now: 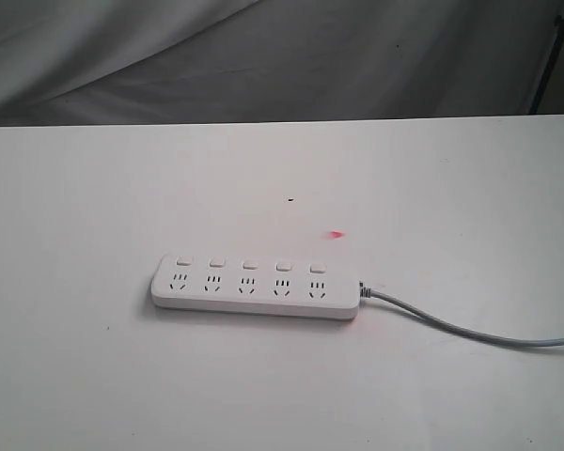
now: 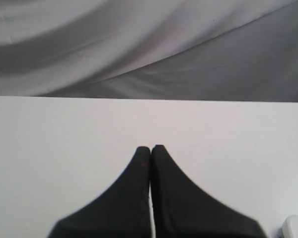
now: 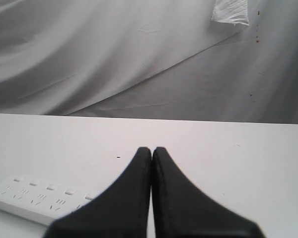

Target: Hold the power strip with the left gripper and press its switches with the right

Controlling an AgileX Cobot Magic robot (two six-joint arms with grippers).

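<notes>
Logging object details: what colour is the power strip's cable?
Light grey cable, running off a white strip; shows best in the exterior view.

Lab setup, white table, draped grey backdrop

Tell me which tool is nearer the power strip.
Right, likely: its view shows the power strip running behind the shut right tool. The left tool has only the strip's end in view, off to one side.

In front of me the white table carries the power strip lying flat, its grey cable trailing off to my right.
</notes>
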